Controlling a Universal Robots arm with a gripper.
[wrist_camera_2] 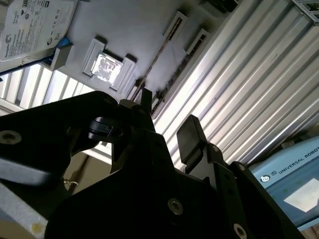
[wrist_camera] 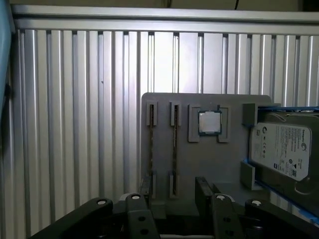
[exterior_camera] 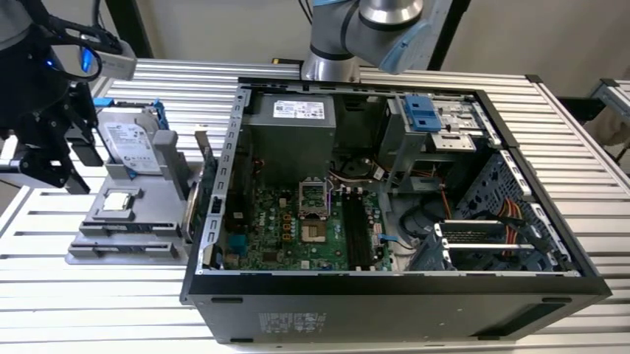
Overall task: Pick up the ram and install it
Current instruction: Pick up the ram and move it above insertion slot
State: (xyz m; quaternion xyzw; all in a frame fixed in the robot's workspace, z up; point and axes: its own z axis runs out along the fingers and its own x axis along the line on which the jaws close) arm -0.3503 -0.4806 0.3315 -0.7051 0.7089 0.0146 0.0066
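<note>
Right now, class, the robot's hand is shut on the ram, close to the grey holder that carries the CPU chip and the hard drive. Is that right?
No. The first wrist view shows the hand open and empty; the ram stands in a slot of the grey holder. That holder does carry the CPU chip and hard drive.
</note>
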